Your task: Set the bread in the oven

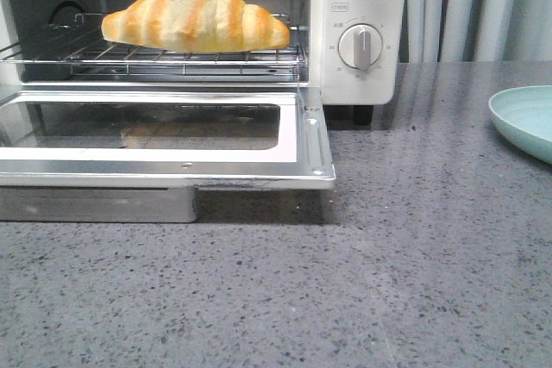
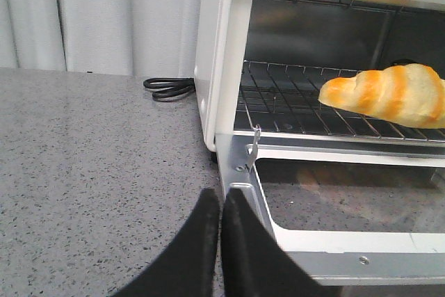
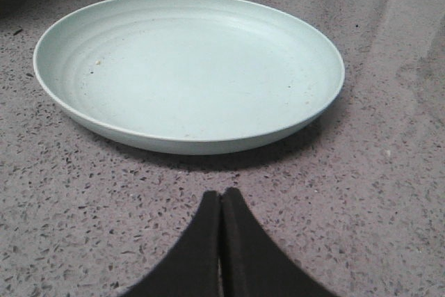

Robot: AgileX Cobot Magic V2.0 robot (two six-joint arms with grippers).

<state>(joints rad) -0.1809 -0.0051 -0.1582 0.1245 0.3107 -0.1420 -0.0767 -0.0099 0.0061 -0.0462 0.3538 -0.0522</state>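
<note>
While its door hangs open, oven (image 1: 358,32): bread (image 1: 197,19) on wire rack (image 1: 155,59).
Left tool (image 2: 220,203): closed, empty.
Right tool (image 3: 221,203): closed, near plate (image 3: 188,74).

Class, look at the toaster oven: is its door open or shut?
Open. The toaster oven door lies folded down flat, exposing the croissant roll on the wire rack.

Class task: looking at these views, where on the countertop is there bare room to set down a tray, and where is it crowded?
Free: the grey countertop in front of the open oven door, and the strip between the oven and the pale green plate. Also left of the oven, short of the black cord. Crowded: the wire rack, holding the bread.
</note>
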